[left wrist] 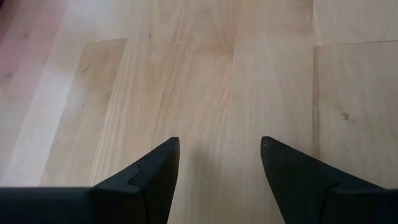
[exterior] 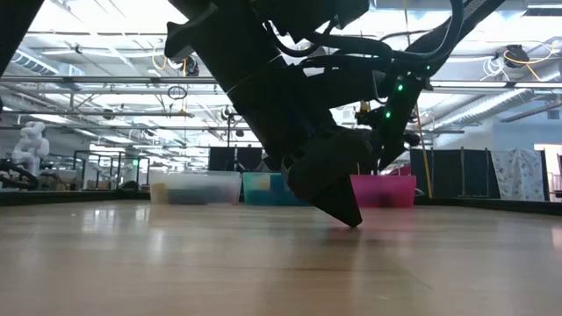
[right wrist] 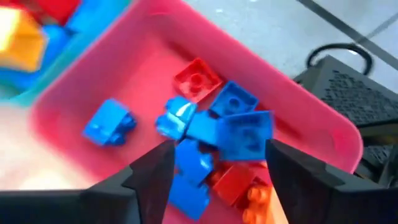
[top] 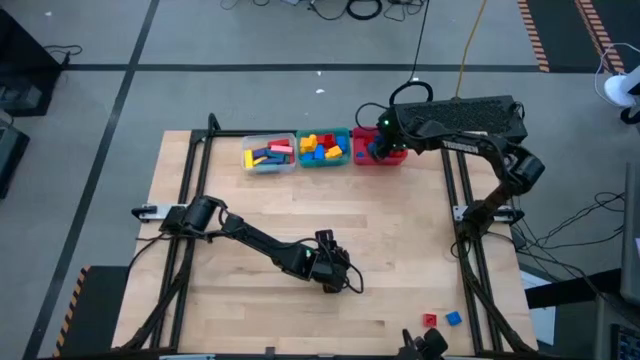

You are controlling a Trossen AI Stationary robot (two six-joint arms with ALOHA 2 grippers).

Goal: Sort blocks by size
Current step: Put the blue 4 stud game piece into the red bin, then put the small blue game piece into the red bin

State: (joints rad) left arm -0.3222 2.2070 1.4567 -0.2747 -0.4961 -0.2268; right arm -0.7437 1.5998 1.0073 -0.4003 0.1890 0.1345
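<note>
The right gripper [right wrist: 214, 162] hangs over the red bin [right wrist: 323, 134], its fingers wide apart, holding nothing; small blocks [right wrist: 233, 124] lie below. The left gripper [left wrist: 219, 165] sits low over the bare worktop [left wrist: 205, 62], fingers apart and empty.

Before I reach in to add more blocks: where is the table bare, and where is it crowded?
Bare: the wide wood between the bins and the left end effector, and the front left. Crowded: the far edge, with the clear bin, teal bin and red bin under the right end effector; two blocks lie front right.
</note>
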